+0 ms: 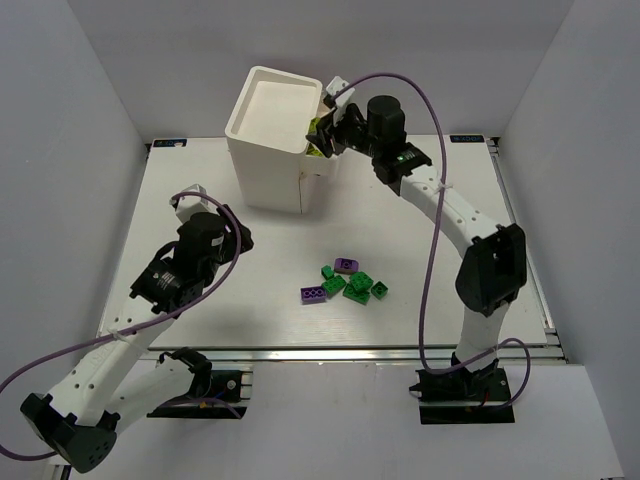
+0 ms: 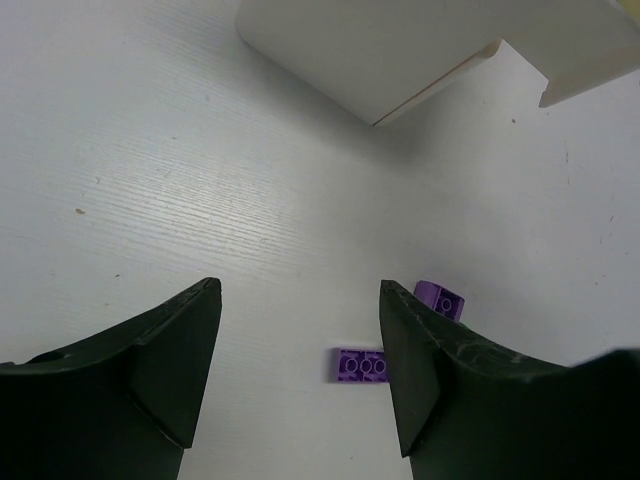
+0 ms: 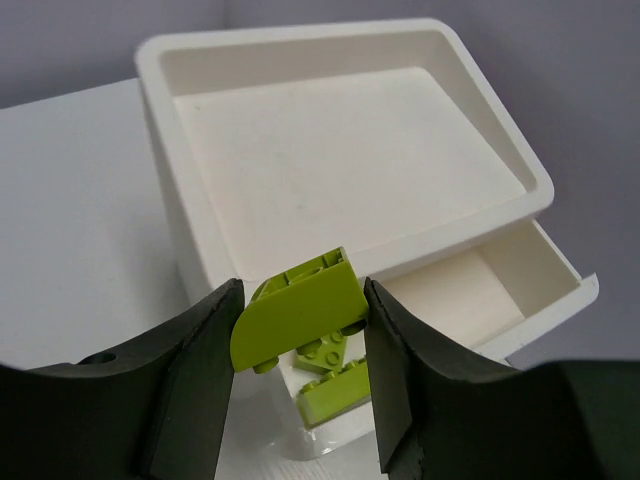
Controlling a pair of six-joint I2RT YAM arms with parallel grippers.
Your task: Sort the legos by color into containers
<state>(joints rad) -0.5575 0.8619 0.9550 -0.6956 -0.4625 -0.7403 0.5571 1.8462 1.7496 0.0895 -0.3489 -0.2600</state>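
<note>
My right gripper (image 3: 300,325) is shut on a curved yellow-green lego (image 3: 300,312) and holds it just above the pulled-out top drawer (image 3: 500,290) of the white cabinet (image 1: 268,140). Two more yellow-green legos (image 3: 335,385) lie in that drawer. In the top view the right gripper (image 1: 327,128) is at the cabinet's right upper corner. Purple legos (image 1: 313,294) and dark green legos (image 1: 357,288) lie in a loose cluster mid-table. My left gripper (image 2: 300,290) is open and empty, above the table, with a flat purple lego (image 2: 360,366) and another purple lego (image 2: 441,298) below its right finger.
The cabinet's recessed top (image 3: 340,130) is bare. The lower drawers and their knobs are hidden from these views. The left arm (image 1: 190,265) hovers over the table's left half. White walls enclose the table on three sides.
</note>
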